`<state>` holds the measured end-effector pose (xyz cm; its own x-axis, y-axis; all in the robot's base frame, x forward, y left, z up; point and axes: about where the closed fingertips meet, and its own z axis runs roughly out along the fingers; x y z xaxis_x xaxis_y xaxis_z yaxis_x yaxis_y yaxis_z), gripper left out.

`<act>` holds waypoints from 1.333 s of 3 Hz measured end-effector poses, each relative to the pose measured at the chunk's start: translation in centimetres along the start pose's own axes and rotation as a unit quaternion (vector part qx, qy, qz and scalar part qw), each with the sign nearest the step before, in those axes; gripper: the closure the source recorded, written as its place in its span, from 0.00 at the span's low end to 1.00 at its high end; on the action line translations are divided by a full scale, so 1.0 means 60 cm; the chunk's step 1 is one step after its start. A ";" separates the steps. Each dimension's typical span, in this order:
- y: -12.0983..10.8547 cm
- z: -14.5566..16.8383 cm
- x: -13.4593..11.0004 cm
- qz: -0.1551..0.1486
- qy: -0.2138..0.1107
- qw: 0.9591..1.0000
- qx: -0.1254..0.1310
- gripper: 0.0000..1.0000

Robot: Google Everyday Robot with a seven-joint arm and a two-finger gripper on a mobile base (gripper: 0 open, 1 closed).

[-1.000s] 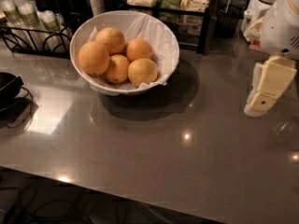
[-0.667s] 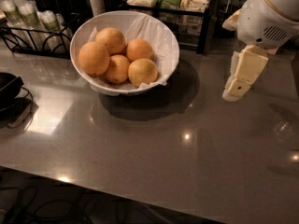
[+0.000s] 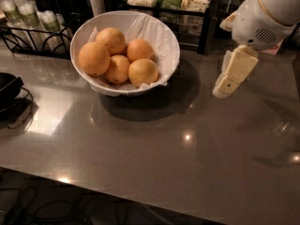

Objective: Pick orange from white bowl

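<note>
While the oranges lie in the white bowl [image 3: 169, 55] at upper left, your tool [image 3: 221, 90] hangs at upper right above the bench [image 3: 140, 153]; you cannot tell its state.

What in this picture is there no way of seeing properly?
Camera view:
- Gripper, hanging right of the white bowl: its arm is cut off by the top edge.
- The oranges: undersides hidden by the bowl's wall.
- Black dish: cut off by the left edge.
- Shelf packets: labels too small to read.
</note>
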<state>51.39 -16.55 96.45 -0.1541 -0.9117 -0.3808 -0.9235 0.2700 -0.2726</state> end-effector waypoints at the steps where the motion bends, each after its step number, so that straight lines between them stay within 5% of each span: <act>1: -0.027 0.041 -0.034 0.042 -0.047 0.998 0.002 0.00; 2: -0.027 0.041 -0.034 0.042 -0.047 0.998 0.002 0.00; 4: -0.016 0.081 -0.088 0.105 -0.111 0.988 0.000 0.00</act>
<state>54.82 -10.50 94.43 -0.2613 -0.7457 -0.6129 -0.8794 0.4457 -0.1673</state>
